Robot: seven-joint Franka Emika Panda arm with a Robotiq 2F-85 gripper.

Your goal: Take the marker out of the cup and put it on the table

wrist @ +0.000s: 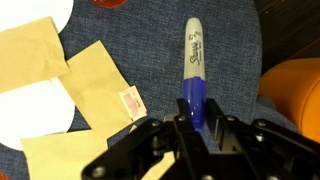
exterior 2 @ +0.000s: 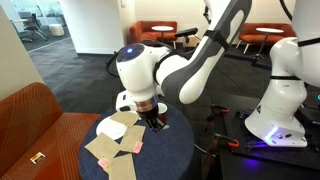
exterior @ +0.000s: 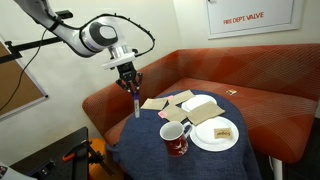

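With the pincer (wrist: 193, 120) clamped on the marker (wrist: 194, 60) at its blue end, lower it onto bare tabletop (wrist: 150, 45), clear of the tan papers (wrist: 92, 75), then release.

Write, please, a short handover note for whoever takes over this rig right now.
Gripper: shut on the marker, gripping its blue end.
Marker: already out of the cup, pointing down over the table near its edge, beside the tan papers.
Cup: upright on the table, next to the white plate.
Left: lower the marker, release it on the cloth, pull the arm back.
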